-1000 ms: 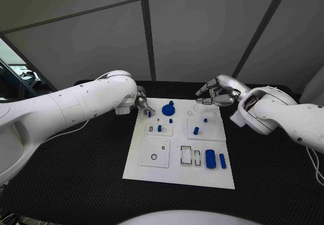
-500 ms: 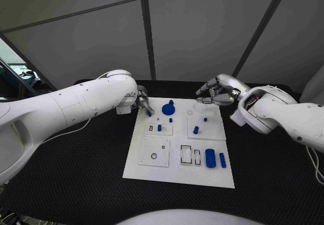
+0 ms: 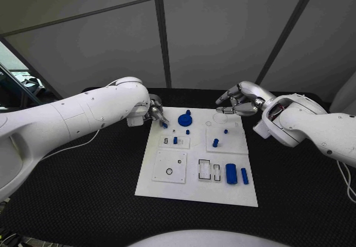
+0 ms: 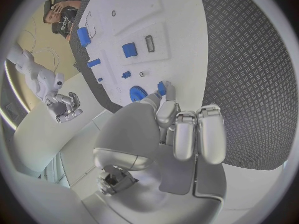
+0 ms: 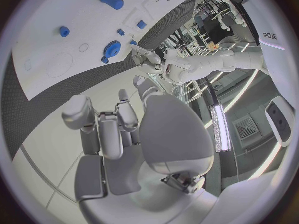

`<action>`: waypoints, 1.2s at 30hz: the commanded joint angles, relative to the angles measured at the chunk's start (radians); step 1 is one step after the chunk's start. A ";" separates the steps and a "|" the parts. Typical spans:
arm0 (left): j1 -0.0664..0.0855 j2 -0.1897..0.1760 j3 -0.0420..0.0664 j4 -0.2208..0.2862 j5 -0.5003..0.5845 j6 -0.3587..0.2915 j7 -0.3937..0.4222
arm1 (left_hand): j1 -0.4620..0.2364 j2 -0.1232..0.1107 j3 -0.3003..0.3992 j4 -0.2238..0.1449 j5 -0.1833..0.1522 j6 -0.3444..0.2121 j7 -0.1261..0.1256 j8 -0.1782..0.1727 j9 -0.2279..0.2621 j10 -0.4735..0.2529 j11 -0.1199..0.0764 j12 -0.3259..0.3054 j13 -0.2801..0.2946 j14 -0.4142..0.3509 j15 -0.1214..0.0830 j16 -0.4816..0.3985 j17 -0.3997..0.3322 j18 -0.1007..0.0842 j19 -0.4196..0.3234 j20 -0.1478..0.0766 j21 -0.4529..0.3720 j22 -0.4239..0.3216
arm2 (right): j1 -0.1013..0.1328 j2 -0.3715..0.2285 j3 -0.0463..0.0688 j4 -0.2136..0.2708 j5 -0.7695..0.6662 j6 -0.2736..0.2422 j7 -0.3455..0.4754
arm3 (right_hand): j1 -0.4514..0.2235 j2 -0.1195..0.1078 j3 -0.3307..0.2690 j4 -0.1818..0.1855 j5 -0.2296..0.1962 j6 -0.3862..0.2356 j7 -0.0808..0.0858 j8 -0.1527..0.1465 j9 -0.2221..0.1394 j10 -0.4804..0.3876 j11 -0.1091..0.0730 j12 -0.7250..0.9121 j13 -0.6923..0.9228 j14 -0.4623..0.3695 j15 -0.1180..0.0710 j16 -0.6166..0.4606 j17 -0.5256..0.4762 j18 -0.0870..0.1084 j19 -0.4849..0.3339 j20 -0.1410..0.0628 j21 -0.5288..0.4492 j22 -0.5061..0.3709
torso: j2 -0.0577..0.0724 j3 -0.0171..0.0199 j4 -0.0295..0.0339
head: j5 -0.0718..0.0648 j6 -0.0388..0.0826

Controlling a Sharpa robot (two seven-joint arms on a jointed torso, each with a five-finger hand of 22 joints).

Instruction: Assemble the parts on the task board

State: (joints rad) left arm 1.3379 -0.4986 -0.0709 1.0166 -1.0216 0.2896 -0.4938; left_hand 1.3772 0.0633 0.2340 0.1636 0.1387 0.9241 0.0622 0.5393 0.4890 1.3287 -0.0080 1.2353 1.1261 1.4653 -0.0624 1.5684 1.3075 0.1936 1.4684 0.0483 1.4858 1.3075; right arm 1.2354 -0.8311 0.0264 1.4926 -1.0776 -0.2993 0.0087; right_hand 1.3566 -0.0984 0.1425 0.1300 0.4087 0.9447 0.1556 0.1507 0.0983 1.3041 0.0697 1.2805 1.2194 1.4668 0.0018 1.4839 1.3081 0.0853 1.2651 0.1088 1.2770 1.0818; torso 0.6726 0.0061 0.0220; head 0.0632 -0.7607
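Observation:
The white task board [image 3: 194, 191] lies in the middle of the table. My left hand [image 3: 156, 115] hovers at the board's far left corner and pinches a small blue peg [image 3: 164, 124] between its fingertips; the left wrist view shows that peg [image 4: 162, 88] close to a blue gear [image 4: 137, 93]. The gear [image 3: 184, 121] lies at the board's far end. My right hand [image 3: 238, 102] hangs over the far right corner, fingers curled in with nothing in them. Short blue pegs [image 3: 215, 143] stand in the board's middle. A blue cylinder [image 3: 231, 174] and a blue bar [image 3: 244, 176] lie near the right edge.
Rectangular slots [image 3: 206, 170] and a round hole [image 3: 169, 171] sit in the board's near half. Black matting [image 3: 82, 185] surrounds the board on all sides. Grey panels stand behind the table.
My left hand has shifted the small peg very slightly toward the far side. The right hand and the parts on the board have stayed put.

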 commanded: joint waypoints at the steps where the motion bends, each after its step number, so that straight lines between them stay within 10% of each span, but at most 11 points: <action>1: 0.002 -0.019 0.001 0.029 0.011 -0.038 0.017 | 0.000 -0.012 0.065 -0.044 -0.001 -0.001 -0.004 0.009 0.024 0.005 -0.005 -0.001 0.001 0.105 -0.006 0.002 0.263 -0.168 0.046 -0.007 0.002 0.186 | 0.002 -0.001 0.001 0.000 -0.002 -0.001 0.007 | -0.004 0.006 0.006 0.000 0.003 0.008 -0.001 0.005 -0.002 0.001 -0.002 0.005 -0.001 0.064 -0.008 -0.005 0.087 0.016 0.005 -0.005 -0.005 -0.001 | 0.000 -0.0005 0.0003 | 0.000 -0.001; 17: -0.001 -0.190 0.006 0.307 -0.067 -0.202 0.050 | -0.046 -0.096 0.225 -0.088 -0.003 -0.003 -0.006 0.028 0.056 0.016 -0.009 -0.006 -0.005 0.105 -0.009 0.002 0.263 -0.170 0.052 -0.009 0.008 0.196 | 0.002 -0.006 0.001 -0.003 -0.002 0.000 0.008 | -0.006 0.007 0.006 0.001 0.003 0.008 -0.001 0.006 -0.002 0.001 -0.002 0.005 -0.001 0.064 -0.008 -0.006 0.087 0.016 0.004 -0.005 -0.005 -0.001 | -0.001 -0.0010 0.0011 | 0.006 -0.004; 36: -0.044 -0.254 0.004 0.427 -0.088 -0.264 0.043 | -0.057 -0.134 0.260 -0.102 -0.004 -0.004 -0.010 0.030 0.064 0.020 -0.012 -0.008 -0.006 0.105 -0.011 0.002 0.263 -0.170 0.052 -0.011 0.007 0.196 | 0.002 -0.006 0.001 -0.005 -0.002 -0.001 0.010 | -0.008 0.009 0.007 0.004 0.006 0.008 0.000 0.006 -0.002 0.002 -0.001 0.006 0.000 0.064 -0.008 -0.006 0.087 0.016 0.005 -0.005 -0.006 -0.001 | 0.000 -0.0014 0.0001 | 0.007 -0.009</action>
State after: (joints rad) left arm 1.2960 -0.7513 -0.0677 1.4369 -1.0962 0.0571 -0.4546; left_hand 1.3161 -0.0610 0.4131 0.1390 0.1334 0.9201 0.0590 0.5635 0.5519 1.3464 -0.0161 1.2304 1.1213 1.4645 -0.0687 1.5684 1.3075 0.1931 1.4647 0.0448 1.4896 1.3075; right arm 1.2354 -0.8364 0.0263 1.4862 -1.0776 -0.2993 0.0096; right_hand 1.3511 -0.0929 0.1453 0.1329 0.4087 0.9447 0.1556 0.1507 0.0974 1.3041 0.0697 1.2805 1.2194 1.4668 0.0017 1.4839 1.3077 0.0853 1.2651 0.1088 1.2771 1.0820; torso 0.6723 0.0050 0.0212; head 0.0719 -0.7685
